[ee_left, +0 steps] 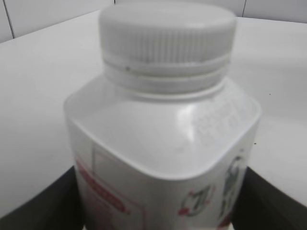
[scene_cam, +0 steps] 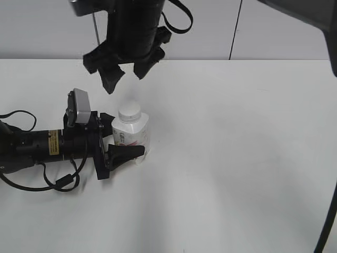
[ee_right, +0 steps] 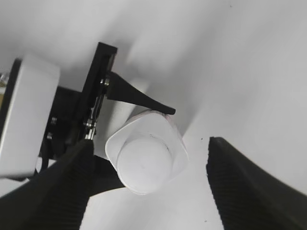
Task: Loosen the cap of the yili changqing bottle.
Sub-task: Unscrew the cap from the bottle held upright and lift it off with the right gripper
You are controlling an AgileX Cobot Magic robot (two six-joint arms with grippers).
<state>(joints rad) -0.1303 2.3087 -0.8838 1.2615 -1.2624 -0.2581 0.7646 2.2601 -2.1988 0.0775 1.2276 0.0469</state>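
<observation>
Nearest, a low black left gripper [scene_cam: 128, 142] lies along the white table [scene_cam: 237, 174], its fingers pinching the body of the upright yili changqing bottle [scene_cam: 131, 134] from both sides. The white cap [scene_cam: 129, 113] sits on the bottle's neck. Above it hangs the right gripper [scene_cam: 125, 74], fingers spread, not touching the cap.

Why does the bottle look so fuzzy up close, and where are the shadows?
Left wrist view: the cap sits too close to the camera, so it is soft and blurry. Right wrist view: the right gripper's fingers are blurred. Exterior view: the yili changqing bottle looks sharper, with faint shadows on the table.
</observation>
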